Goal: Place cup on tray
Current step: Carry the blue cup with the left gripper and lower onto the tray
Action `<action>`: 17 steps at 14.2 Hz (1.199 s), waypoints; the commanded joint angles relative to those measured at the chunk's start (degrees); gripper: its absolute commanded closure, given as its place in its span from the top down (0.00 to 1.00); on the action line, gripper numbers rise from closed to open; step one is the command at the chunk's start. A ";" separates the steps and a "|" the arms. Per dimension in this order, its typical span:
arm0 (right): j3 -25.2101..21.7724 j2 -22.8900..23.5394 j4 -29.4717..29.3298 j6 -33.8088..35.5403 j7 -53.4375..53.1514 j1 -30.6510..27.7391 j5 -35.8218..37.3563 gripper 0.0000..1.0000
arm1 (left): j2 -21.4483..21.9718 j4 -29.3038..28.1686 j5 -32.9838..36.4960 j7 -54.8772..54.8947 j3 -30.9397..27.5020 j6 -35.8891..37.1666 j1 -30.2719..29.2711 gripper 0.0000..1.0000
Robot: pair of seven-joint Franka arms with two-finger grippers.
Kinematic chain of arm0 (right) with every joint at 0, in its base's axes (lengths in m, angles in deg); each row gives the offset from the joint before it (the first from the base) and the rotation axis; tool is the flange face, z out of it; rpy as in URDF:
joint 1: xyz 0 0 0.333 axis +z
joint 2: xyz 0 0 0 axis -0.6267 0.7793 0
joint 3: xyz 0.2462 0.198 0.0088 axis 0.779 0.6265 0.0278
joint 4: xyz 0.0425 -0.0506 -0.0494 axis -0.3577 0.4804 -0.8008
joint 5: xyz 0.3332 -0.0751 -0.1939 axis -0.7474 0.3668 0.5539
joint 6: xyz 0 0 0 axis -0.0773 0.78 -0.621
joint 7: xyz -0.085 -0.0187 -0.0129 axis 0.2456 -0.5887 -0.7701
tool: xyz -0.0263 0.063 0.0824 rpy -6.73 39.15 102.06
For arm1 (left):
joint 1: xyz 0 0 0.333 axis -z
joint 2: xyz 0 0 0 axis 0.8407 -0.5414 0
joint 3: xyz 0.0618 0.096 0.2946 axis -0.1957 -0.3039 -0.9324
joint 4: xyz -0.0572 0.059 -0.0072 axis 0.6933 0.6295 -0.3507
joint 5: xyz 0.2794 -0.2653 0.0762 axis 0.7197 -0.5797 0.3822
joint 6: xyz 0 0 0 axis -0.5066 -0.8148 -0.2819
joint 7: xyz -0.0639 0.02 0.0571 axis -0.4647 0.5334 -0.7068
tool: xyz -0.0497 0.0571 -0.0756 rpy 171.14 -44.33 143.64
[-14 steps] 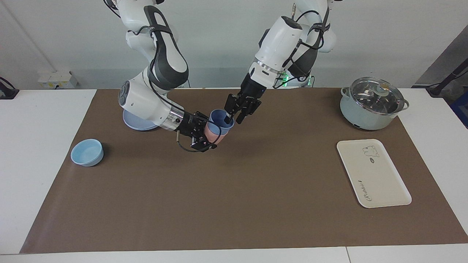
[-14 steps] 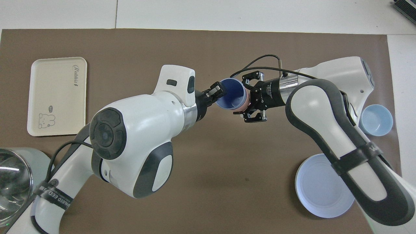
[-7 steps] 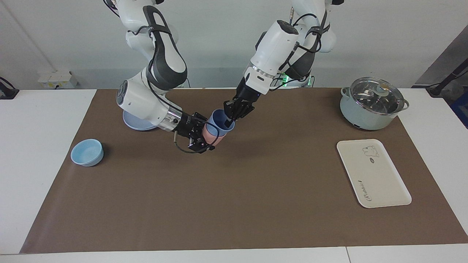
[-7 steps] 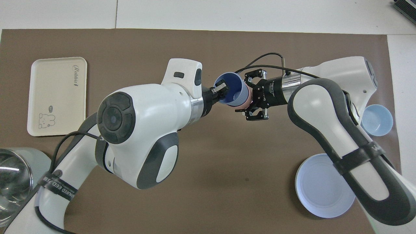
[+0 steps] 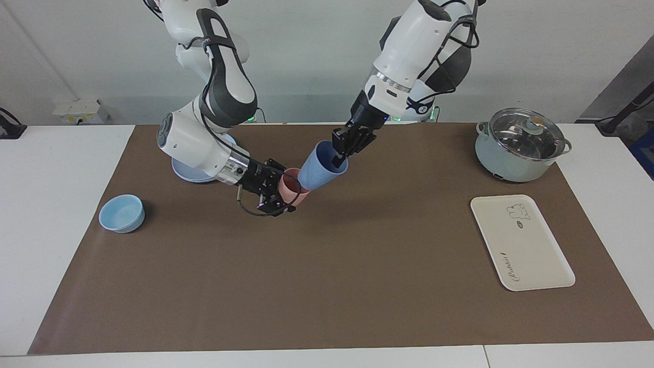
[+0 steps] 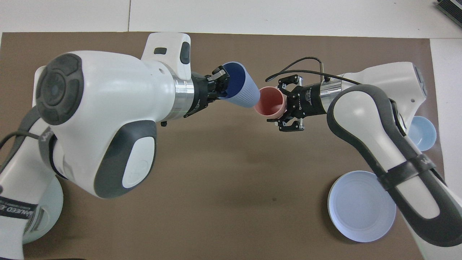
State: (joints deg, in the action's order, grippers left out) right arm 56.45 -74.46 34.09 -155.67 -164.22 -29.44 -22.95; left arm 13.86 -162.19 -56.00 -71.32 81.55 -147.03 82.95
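Lifted free: tapered matte periwinkle-blue plastic cup [image 5: 320, 167] | left gripper [image 5: 343, 151] pinched its rim | right gripper [image 5: 278, 190] clamped salmon-pink tapered plastic tumbler [image 5: 292, 187]

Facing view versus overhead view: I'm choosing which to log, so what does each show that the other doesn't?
Only the facing view shows the tray and the whole lidded pot; the left arm hides the tray and part of the pot overhead. Only the overhead view looks into the pink cup, which is empty. Both show the left end effector gripping the blue cup by its rim, pulled clear of the pink cup in the right end effector, plus the bowl and plate.
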 commanded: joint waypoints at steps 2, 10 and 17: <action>0.30 -1.55 2.30 -0.27 1.83 -3.64 -1.26 0.00 | 2.23 -1.98 5.47 3.94 0.32 5.37 -7.07 0.00; 0.39 1.87 4.77 5.87 16.75 -16.90 -11.61 0.00 | 1.46 -12.80 3.28 41.54 0.33 2.04 -33.78 0.00; 0.48 11.44 2.57 16.60 32.74 -26.66 -15.68 0.00 | -3.66 -23.57 -1.72 69.36 0.41 -13.46 -47.26 0.00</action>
State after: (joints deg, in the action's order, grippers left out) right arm 56.29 -65.30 38.21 -140.60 -135.56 -54.30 -37.07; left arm 8.68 -178.15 -55.48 -4.85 81.06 -152.10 35.63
